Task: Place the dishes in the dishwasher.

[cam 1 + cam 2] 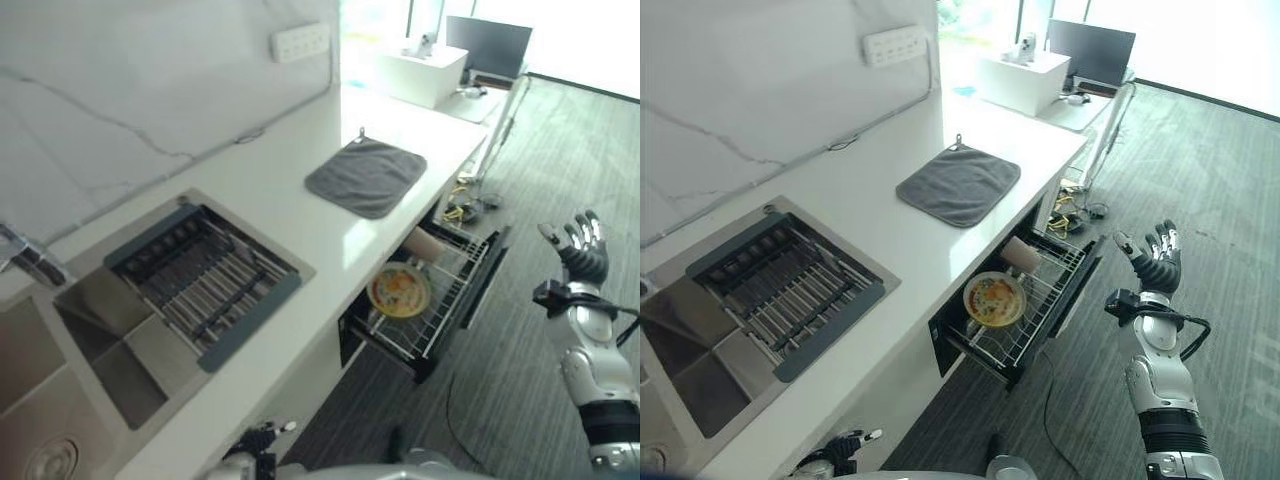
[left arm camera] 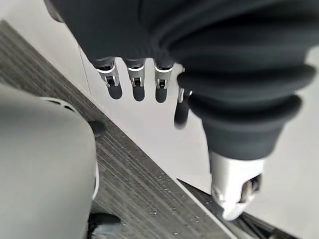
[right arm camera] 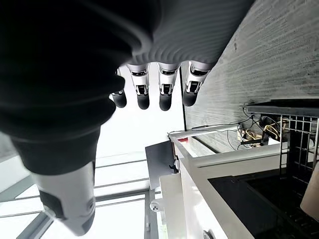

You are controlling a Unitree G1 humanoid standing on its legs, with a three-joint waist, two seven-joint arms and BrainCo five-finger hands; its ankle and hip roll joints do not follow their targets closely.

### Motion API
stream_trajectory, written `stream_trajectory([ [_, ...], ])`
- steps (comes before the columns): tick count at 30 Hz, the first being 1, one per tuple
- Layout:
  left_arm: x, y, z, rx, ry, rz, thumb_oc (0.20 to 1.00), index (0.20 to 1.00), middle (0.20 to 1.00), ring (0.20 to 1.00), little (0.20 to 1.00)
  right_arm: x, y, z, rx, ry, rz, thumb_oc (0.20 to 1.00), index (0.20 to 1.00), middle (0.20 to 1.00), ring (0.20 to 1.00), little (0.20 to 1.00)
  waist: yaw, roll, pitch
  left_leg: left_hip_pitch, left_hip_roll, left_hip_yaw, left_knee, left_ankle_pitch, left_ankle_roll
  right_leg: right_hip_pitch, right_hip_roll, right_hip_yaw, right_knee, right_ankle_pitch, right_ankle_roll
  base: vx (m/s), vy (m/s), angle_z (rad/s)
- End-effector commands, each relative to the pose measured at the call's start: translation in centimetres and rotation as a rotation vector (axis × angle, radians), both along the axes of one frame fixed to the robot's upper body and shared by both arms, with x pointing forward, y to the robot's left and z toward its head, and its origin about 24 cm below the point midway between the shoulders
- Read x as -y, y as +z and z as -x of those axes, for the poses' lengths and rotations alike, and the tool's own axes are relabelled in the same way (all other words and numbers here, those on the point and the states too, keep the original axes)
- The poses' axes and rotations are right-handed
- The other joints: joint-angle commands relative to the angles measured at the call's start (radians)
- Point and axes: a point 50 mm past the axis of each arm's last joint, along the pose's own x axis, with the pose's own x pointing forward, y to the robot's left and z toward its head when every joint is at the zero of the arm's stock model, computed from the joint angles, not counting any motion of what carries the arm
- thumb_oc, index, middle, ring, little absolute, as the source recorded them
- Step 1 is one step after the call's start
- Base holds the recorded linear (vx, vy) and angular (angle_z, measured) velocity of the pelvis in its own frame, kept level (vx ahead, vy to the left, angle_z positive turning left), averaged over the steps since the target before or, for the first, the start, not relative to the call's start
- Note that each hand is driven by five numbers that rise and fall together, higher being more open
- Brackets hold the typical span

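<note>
My right robot hand [image 1: 1155, 262] is up with fingers spread, holding nothing, well clear of the pulled-out dishwasher rack [image 1: 1035, 310]. A plate [image 1: 994, 298] and a cup [image 1: 1021, 255] already sit in the rack, toward the counter [image 1: 890, 235] from that hand. Looks loaded; for the next step I'd come in low with a flat palm on the rack front and push straight. The left robot hand [image 2: 134, 84] hangs with straight fingers, empty. The right wrist view adds the rack edge side-on; the eye views show the sink drainer [image 1: 205, 275] and grey mat [image 1: 366, 176].
</note>
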Motion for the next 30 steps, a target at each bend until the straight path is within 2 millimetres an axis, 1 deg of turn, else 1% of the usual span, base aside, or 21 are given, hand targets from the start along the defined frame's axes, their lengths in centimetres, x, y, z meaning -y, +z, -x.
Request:
stream_trajectory([
  [1,-1.2,-0.6,3.0,-0.096,-0.061,-0.098,1.0,1.0,1.0,1.0,1.0,1.8,4.1,-0.3,0.196,-0.156,0.088,1.0,1.0,1.0,1.0,1.0,0.017,-0.034,0.04,-0.052,0.118,0.005,0.063,0.009,-0.085,0.05,-0.016,0.014,0.073,-0.186,0.034,0.04,0.08,0.29],
  [2,-1.5,-0.6,3.4,-0.098,-0.068,-0.107,1.0,1.0,1.0,1.0,1.0,2.6,3.7,-0.3,0.18,-0.234,0.065,1.0,1.0,1.0,1.0,1.0,0.029,-0.029,0.042,-0.058,0.122,-0.004,0.06,0.015,-0.088,0.054,-0.015,0.008,0.075,-0.19,0.033,0.03,0.044,0.16],
  [4,-1.6,-0.6,3.7,-0.098,-0.073,-0.11,1.0,1.0,1.0,1.0,1.0,3.3,3.3,-0.2,0.167,-0.28,0.051,1.0,1.0,1.0,1.0,1.0,0.036,-0.025,0.044,-0.06,0.123,-0.01,0.059,0.017,-0.089,0.055,-0.016,0.003,0.079,-0.194,0.032,0.03,0.029,0.13],
  [5,-1.9,-0.6,3.9,-0.095,-0.082,-0.117,1.0,1.0,1.0,1.0,1.0,4.5,2.6,0.3,0.158,-0.369,0.017,1.0,1.0,1.0,1.0,1.0,0.044,-0.021,0.047,-0.066,0.126,-0.017,0.06,0.02,-0.091,0.052,-0.016,-0.003,0.087,-0.199,0.031,0.01,0.021,0.08],
  [7,-2.1,-0.6,4.1,-0.09,-0.086,-0.117,1.0,1.0,1.0,1.0,1.0,5.8,1.8,1.0,0.138,-0.465,-0.009,1.0,1.0,1.0,1.0,1.0,0.049,-0.015,0.054,-0.079,0.129,-0.026,0.068,0.026,-0.093,0.048,-0.016,-0.006,0.099,-0.206,0.027,-0.01,0.014,0.05],
  [10,-2.2,-0.6,4.0,-0.078,-0.05,-0.11,1.0,1.0,1.0,1.0,1.0,7.5,0.5,2.1,0.087,-0.56,-0.023,1.0,1.0,1.0,1.0,1.0,0.048,-0.009,0.062,-0.086,0.125,-0.034,0.074,0.025,-0.095,0.046,-0.017,-0.007,0.104,-0.208,0.026,0.0,0.002,0.01],
  [11,-2.2,-0.6,4.0,-0.076,-0.049,-0.11,1.0,1.0,1.0,1.0,1.0,7.7,0.4,2.3,0.081,-0.569,-0.028,1.0,1.0,1.0,1.0,1.0,0.048,-0.008,0.062,-0.086,0.124,-0.034,0.074,0.024,-0.095,0.046,-0.018,-0.008,0.104,-0.208,0.026,0.0,0.0,0.0],
  [12,-2.2,-0.6,3.9,-0.069,-0.052,-0.108,1.0,1.0,1.0,1.0,1.0,8.2,-0.5,2.8,0.045,-0.597,-0.063,1.0,1.0,1.0,1.0,1.0,0.047,-0.006,0.063,-0.087,0.122,-0.034,0.076,0.024,-0.096,0.046,-0.021,-0.01,0.105,-0.209,0.027,0.0,0.0,0.0],
  [14,-2.2,-0.6,3.9,-0.067,-0.055,-0.107,1.0,1.0,1.0,1.0,1.0,8.4,-1.2,3.1,0.023,-0.612,-0.086,1.0,1.0,1.0,1.0,1.0,0.045,-0.004,0.064,-0.087,0.12,-0.035,0.077,0.022,-0.096,0.045,-0.023,-0.009,0.107,-0.209,0.027,0.02,-0.014,-0.03],
  [15,-2.0,-0.6,3.9,-0.064,-0.067,-0.101,1.0,1.0,1.0,1.0,1.0,8.6,-3.5,3.9,-0.053,-0.643,-0.154,1.0,1.0,1.0,1.0,1.0,0.042,0.003,0.068,-0.089,0.114,-0.039,0.083,0.019,-0.096,0.041,-0.028,-0.008,0.119,-0.214,0.024,0.04,-0.025,-0.02],
  [17,-1.8,-0.6,3.9,-0.061,-0.064,-0.096,1.0,1.0,1.0,1.0,1.0,8.3,-5.0,4.3,-0.097,-0.642,-0.2,1.0,1.0,1.0,1.0,1.0,0.041,0.008,0.071,-0.089,0.113,-0.039,0.084,0.02,-0.096,0.04,-0.029,-0.008,0.124,-0.217,0.023,0.04,-0.02,0.0],
  [18,-1.7,-0.6,3.9,-0.06,-0.068,-0.094,1.0,1.0,1.0,1.0,1.0,7.9,-6.0,4.5,-0.127,-0.638,-0.237,1.0,1.0,1.0,1.0,1.0,0.039,0.011,0.072,-0.089,0.112,-0.039,0.083,0.022,-0.096,0.041,-0.03,-0.006,0.125,-0.219,0.022,0.0,0.0,0.0],
  [19,-1.6,-0.6,3.9,-0.059,-0.069,-0.093,1.0,1.0,1.0,1.0,1.0,7.7,-6.4,4.5,-0.136,-0.637,-0.259,1.0,1.0,1.0,1.0,1.0,0.039,0.012,0.073,-0.089,0.111,-0.039,0.083,0.022,-0.096,0.041,-0.03,-0.006,0.126,-0.22,0.021,0.03,-0.009,-0.01],
  [20,-1.5,-0.6,3.9,-0.058,-0.073,-0.092,1.0,1.0,1.0,1.0,1.0,7.3,-7.5,4.8,-0.16,-0.629,-0.301,1.0,1.0,1.0,1.0,1.0,0.037,0.016,0.075,-0.089,0.11,-0.038,0.081,0.021,-0.096,0.04,-0.032,-0.005,0.128,-0.222,0.021,0.03,-0.008,-0.04],
  [21,-1.3,-0.7,3.8,-0.056,-0.083,-0.093,1.0,1.0,1.0,1.0,1.0,6.4,-9.1,5.0,-0.185,-0.578,-0.367,1.0,1.0,1.0,1.0,1.0,0.035,0.021,0.078,-0.09,0.11,-0.036,0.079,0.021,-0.096,0.038,-0.036,-0.005,0.134,-0.224,0.02,0.03,-0.007,-0.04],
  [22,-1.3,-0.7,3.9,-0.056,-0.085,-0.093,1.0,1.0,1.0,1.0,1.0,6.2,-9.5,5.0,-0.188,-0.563,-0.386,1.0,1.0,1.0,1.0,1.0,0.035,0.023,0.079,-0.09,0.11,-0.036,0.078,0.021,-0.096,0.037,-0.036,-0.005,0.135,-0.225,0.02,0.03,-0.002,-0.02],
  [24,-1.2,-0.7,3.8,-0.056,-0.091,-0.09,1.0,1.0,1.0,1.0,1.0,4.5,-11.0,4.7,-0.191,-0.46,-0.5,1.0,1.0,1.0,1.0,1.0,0.032,0.031,0.083,-0.093,0.107,-0.037,0.074,0.025,-0.095,0.031,-0.04,-0.003,0.146,-0.23,0.018,0.0,0.0,0.0],
  [25,-1.1,-0.7,3.9,-0.057,-0.106,-0.087,1.0,1.0,1.0,1.0,1.0,2.8,-12.0,4.1,-0.187,-0.332,-0.584,1.0,1.0,1.0,1.0,1.0,0.032,0.039,0.088,-0.097,0.105,-0.04,0.072,0.029,-0.093,0.024,-0.043,-0.002,0.159,-0.236,0.015,0.0,0.0,0.0],
  [26,-1.1,-0.7,4.0,-0.057,-0.112,-0.087,1.0,1.0,1.0,1.0,1.0,2.3,-12.2,3.9,-0.183,-0.283,-0.605,1.0,1.0,1.0,1.0,1.0,0.032,0.041,0.088,-0.1,0.104,-0.042,0.071,0.03,-0.093,0.021,-0.044,-0.002,0.163,-0.239,0.014,0.0,0.0,0.0],
  [28,-1.2,-0.7,4.0,-0.053,-0.148,-0.076,1.0,1.0,1.0,1.0,1.0,-0.1,-12.8,2.9,-0.168,-0.128,-0.699,1.0,1.0,1.0,1.0,1.0,0.035,0.052,0.097,-0.113,0.1,-0.053,0.066,0.039,-0.091,0.002,-0.051,-0.003,0.192,-0.252,0.012,0.0,-0.01,0.02],
  [30,-1.1,-0.5,3.6,-0.009,-0.155,-0.047,1.0,1.0,1.0,1.0,1.0,-0.6,-12.7,2.4,-0.157,-0.078,-0.714,1.0,1.0,1.0,1.0,1.0,0.037,0.062,0.105,-0.125,0.097,-0.062,0.063,0.045,-0.09,-0.015,-0.054,-0.003,0.215,-0.263,0.009,-0.06,-0.003,0.1],
])
